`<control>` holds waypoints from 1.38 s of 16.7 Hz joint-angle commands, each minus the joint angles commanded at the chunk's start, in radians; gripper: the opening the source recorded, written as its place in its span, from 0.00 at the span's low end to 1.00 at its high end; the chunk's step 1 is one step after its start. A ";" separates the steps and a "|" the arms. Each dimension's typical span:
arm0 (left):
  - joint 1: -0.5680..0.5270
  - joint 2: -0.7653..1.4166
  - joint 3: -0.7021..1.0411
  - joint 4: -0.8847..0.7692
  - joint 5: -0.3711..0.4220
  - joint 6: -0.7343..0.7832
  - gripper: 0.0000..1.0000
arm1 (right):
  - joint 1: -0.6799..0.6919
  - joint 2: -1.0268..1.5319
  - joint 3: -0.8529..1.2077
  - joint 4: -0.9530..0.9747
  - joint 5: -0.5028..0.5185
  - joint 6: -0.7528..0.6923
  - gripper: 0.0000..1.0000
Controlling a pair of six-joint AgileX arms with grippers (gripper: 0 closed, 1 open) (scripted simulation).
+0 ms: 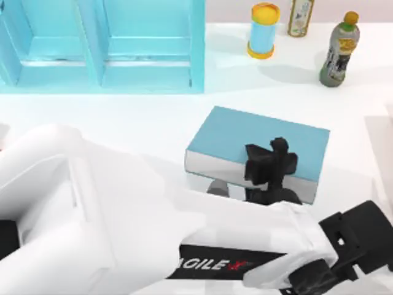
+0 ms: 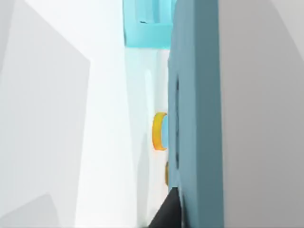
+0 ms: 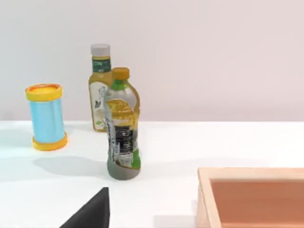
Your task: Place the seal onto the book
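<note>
— Top view first: what takes up the most room?

— We see the white bench, and across its near part our left arm, a broad white AgileX limb that runs from the left side towards the right. At the far left stands the light-blue shelf unit.

— And the book?

— We find the book held up off the bench by our left claw, near the middle of the view, a little to the right, teal cover up and white page edges towards us. It is well apart from the shelf unit.

— Where is the left claw?

— We see the left claw at the book's near edge, dark against the cover. In the left wrist view the teal cover passes close beside it. We cannot tell whether this claw is open or closed, nor whether it holds the seal.

— What lies to the right?

— We make out a wooden box in the right wrist view. At the far right of the bench stand two bottles: a dark-labelled one with a yellow cap and, behind it, a paler bottle. Left of them stands a blue cylinder with a yellow lid.

— And the right claw?

— We see the right claw low over the bench, facing the bottles; open or closed, we cannot tell.
</note>
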 joint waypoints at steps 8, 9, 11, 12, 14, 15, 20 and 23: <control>-0.007 0.014 0.005 -0.016 -0.008 -0.047 0.00 | 0.000 0.000 0.000 0.000 0.000 0.000 1.00; -0.008 0.014 0.006 -0.019 -0.008 -0.049 0.00 | 0.000 0.000 0.000 0.000 0.000 0.000 1.00; -0.015 0.016 0.014 -0.042 -0.013 -0.069 0.00 | 0.000 0.000 0.000 0.000 0.000 0.000 1.00; -0.019 0.016 0.018 -0.055 -0.015 -0.081 0.00 | 0.000 0.000 0.000 0.000 0.000 0.000 1.00; -0.024 0.017 0.023 -0.071 -0.018 -0.094 0.00 | 0.000 0.000 0.000 0.000 0.000 0.000 1.00; -0.024 0.017 0.023 -0.071 -0.018 -0.094 0.00 | 0.000 0.000 0.000 0.000 0.000 0.000 1.00; -0.017 0.035 0.003 -0.038 -0.013 -0.087 0.00 | 0.000 0.000 0.000 0.000 0.000 0.000 1.00; -0.018 0.056 -0.011 0.002 -0.012 -0.087 0.00 | 0.000 0.000 0.000 0.000 0.000 0.000 1.00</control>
